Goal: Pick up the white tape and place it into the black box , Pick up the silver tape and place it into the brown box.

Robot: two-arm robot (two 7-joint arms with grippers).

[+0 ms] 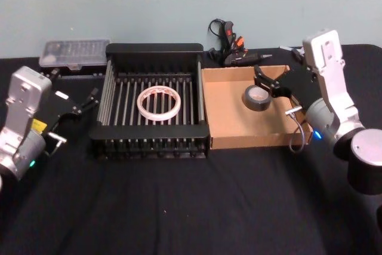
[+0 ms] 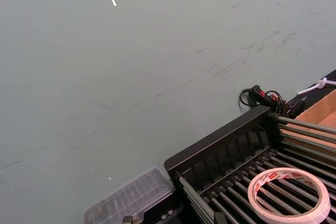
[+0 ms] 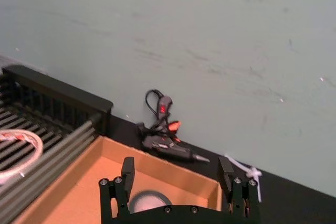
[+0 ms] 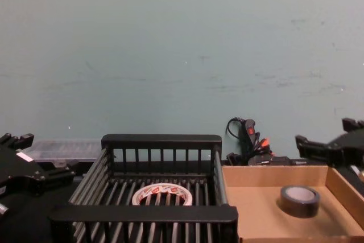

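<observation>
Black box [image 1: 150, 141], the slatted crate, holds the white tape [image 1: 159, 103] flat on its bars; beside it the brown box [image 1: 239, 138] holds the silver tape [image 1: 258, 97]. My right gripper [image 1: 270, 83], fingers spread, hangs over that roll, my left gripper [image 1: 83, 103] parked open beside the crate. Withdrawing carelessly, I could catch the cardboard wall and shift the tray.
</observation>
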